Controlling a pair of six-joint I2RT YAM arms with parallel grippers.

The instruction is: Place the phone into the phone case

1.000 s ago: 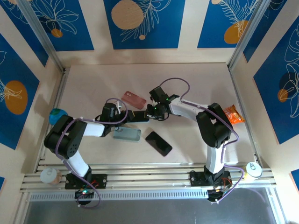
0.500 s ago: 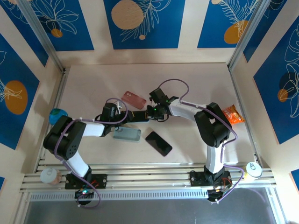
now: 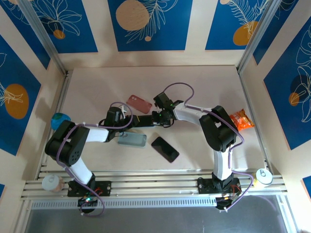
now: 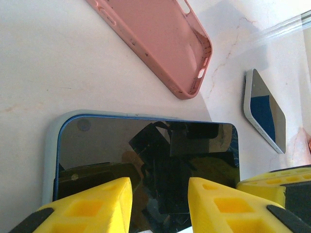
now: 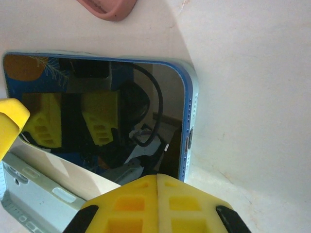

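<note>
A blue-framed phone (image 3: 143, 121) with a dark screen sits tilted at mid-table between the two arms. My left gripper (image 3: 128, 121) reaches it from the left. In the left wrist view its yellow fingers stand apart over the near part of the phone's screen (image 4: 146, 150), which shows in the gap at the left gripper (image 4: 159, 183). My right gripper (image 3: 156, 117) is shut with nothing in it. In the right wrist view, the right gripper (image 5: 156, 177) is at the port end of the phone (image 5: 104, 82). A pale grey-blue phone case (image 3: 132, 140) lies just in front.
A pink case (image 3: 139, 103) lies behind the phone, and a second black phone (image 3: 165, 149) in front to the right. An orange packet (image 3: 241, 119) is at the right wall, a blue-green object (image 3: 59, 119) at the left. A can (image 3: 263, 175) and a cup (image 3: 51, 182) stand on the near rails.
The right gripper's fingers have closed fully and its arm has edged slightly left toward the phone. The left gripper and the phone have hardly moved.
</note>
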